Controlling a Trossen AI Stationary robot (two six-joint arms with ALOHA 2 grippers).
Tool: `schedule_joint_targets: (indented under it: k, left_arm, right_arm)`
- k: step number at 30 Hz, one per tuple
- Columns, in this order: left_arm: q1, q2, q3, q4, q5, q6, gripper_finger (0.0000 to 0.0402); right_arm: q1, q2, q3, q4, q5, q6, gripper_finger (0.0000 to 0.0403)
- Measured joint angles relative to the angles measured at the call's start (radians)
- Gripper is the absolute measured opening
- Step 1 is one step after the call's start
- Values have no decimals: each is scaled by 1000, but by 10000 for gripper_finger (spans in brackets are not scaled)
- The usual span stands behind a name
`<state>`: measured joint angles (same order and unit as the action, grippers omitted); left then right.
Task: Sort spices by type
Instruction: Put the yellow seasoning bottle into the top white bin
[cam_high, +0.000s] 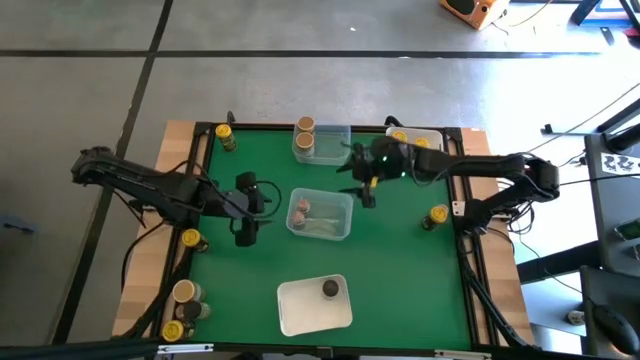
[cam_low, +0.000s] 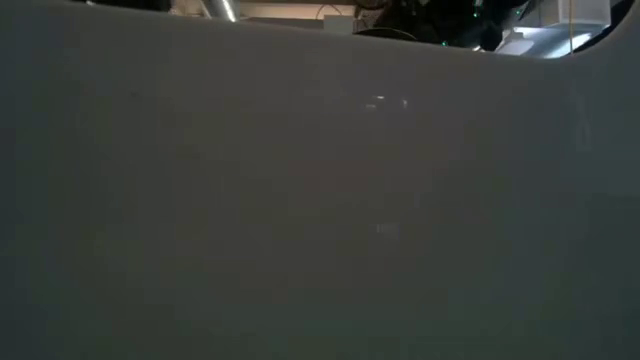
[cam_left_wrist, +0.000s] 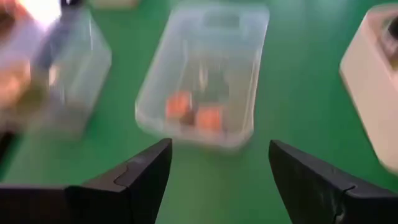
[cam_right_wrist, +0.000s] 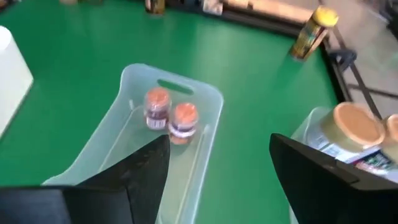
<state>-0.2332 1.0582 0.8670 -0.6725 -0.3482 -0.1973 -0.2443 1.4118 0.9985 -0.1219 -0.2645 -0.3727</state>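
While both hands sit empty over the green bench (cam_high: 400, 260), this looks like a between-picks moment, so sorting is only partly done.

Going left to right in the overhead shot: loose jars wait at the lower left corner (cam_high: 184, 300), one yellow-topped jar (cam_high: 191, 239) sits at the left edge, and another is up at the upper left corner (cam_high: 224, 135). The left hand (cam_high: 245, 228) hovers left of centre with fingers spread, holding nothing. Just right of it is the clear middle tray (cam_high: 340, 225) with two brownish-topped jars (cam_high: 302, 210) inside. Below that, a white tray (cam_high: 300, 310) holds one dark-topped jar (cam_high: 330, 289). Above centre, another clear tray (cam_high: 335, 135) has two tan-topped jars (cam_high: 304, 128) in it. The right hand (cam_high: 367, 192) hangs between those two clear trays, also open and empty. Further right, a yellow-topped jar (cam_high: 437, 215) stands alone, and a tray at the upper right (cam_high: 425, 135) seems to hold yellow tops.

My guess for the next move: one hand goes to a loose jar, closes on it and carries it to the matching tray.

The table-level camera is useless, blocked by something pale right up against it. Labels are unreadable, and the left wrist shot is blurry.
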Motion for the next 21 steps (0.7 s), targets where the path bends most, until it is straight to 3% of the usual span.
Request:
schedule_joint_targets:
  k: [4, 9, 13, 21]
  left_arm:
    - [-37, 19, 83, -280, 34, -254, 265]
    - [-94, 20, 116, -501, 206, -480, 265]
    - [-137, 20, 117, -640, 267, -503, 265]
    - [-190, 20, 109, -802, 273, -481, 265]
  right_arm:
    - [-47, -24, 1, 51, -65, -2, 275]
    - [-67, -33, 19, 76, -43, -2, 275]
    - [-64, -35, 43, 103, -36, 3, 275]
    - [-64, -34, 43, 264, -59, 51, 275]
